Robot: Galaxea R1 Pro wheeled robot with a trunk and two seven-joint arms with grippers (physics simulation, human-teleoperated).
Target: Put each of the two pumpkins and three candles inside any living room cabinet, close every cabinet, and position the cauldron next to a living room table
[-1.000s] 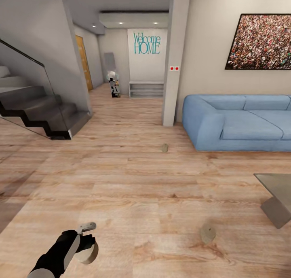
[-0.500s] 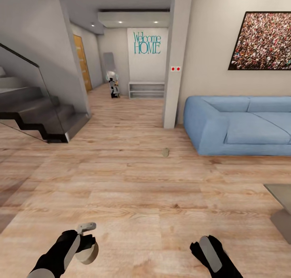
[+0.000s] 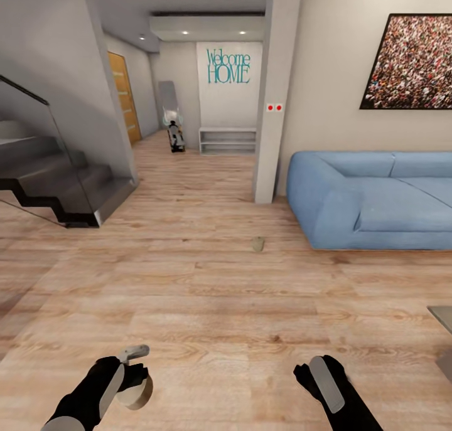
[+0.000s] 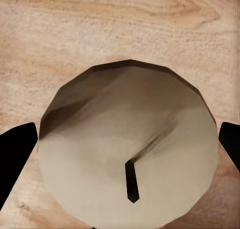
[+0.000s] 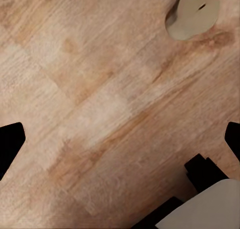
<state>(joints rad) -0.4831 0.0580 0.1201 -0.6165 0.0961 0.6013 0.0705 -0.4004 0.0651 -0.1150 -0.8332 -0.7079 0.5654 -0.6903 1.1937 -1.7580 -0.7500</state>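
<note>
Pale wood-plank flooring (image 3: 207, 305) runs from the robot towards a long blue fabric sofa (image 3: 376, 202) on the right and a dark staircase (image 3: 56, 180) on the left; the left end effector (image 3: 134, 372) is clamped on a short beige wax candle (image 3: 137, 390), whose round top and dark wick show between the finger tips in the left wrist view (image 4: 127, 154); the right end effector (image 3: 326, 381) hangs low over the floor, its fingers spread wide with nothing between them. A second squat tan candle (image 5: 192, 13) stands upright on the planks ahead of the right arm, off to one side of the fingers' line and clear of them; the right arm is plainly the nearer, so the reach probably turns on centring the fingers over it from above. A third small candle (image 3: 257, 244) sits far ahead, near the sofa's corner. Compared with a second ago the view has moved forward, the grey worktop (image 3: 442, 318) has slid nearly out at the right edge, and the right arm has come into sight.
</note>
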